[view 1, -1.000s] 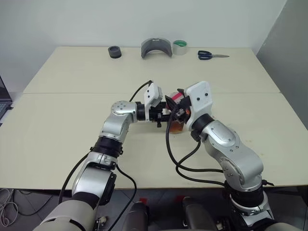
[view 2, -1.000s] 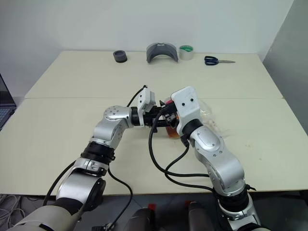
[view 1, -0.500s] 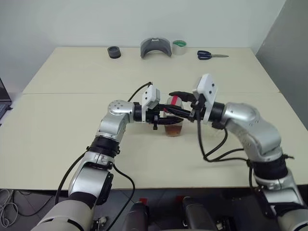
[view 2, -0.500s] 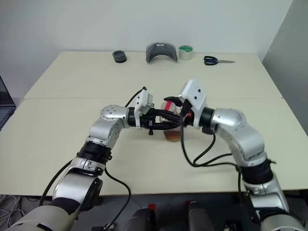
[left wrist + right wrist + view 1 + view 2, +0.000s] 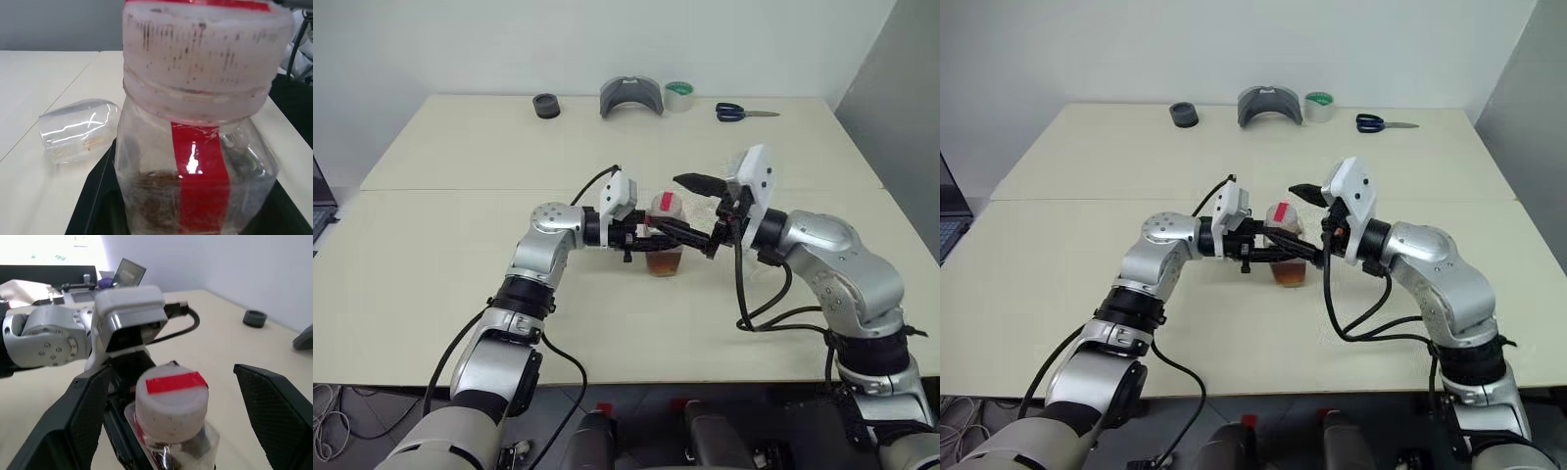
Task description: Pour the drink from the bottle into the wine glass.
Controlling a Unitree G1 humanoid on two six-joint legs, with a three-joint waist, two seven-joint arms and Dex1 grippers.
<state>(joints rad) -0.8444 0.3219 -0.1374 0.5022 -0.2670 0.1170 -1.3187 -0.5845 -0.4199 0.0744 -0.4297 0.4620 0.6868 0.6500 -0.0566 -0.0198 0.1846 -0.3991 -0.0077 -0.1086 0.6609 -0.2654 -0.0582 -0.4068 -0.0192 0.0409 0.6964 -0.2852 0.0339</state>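
A small clear bottle [image 5: 664,238] with a red label strip is held up over the table's middle, its red-and-white cap [image 5: 665,204] on. A little reddish-brown drink [image 5: 151,193] sits in its bottom. My left gripper [image 5: 658,235] reaches in from the left and is shut on the bottle's body. The right gripper [image 5: 680,206] comes from the right, open wide, its fingers [image 5: 88,416] standing on either side of the cap without touching it. In the left wrist view a clear rounded thing [image 5: 78,128] lies on its side beyond the bottle; I cannot tell whether it is the wine glass.
Along the table's far edge stand a black tape roll [image 5: 546,105], a grey curved piece [image 5: 630,97], a green tape roll [image 5: 679,95] and blue-handled scissors [image 5: 741,112]. A laptop's edge [image 5: 318,201] shows at the far left.
The right gripper, which sat closed over the cap from above, has opened wide while its arm swung out to the right. The left gripper and the bottle have kept still.
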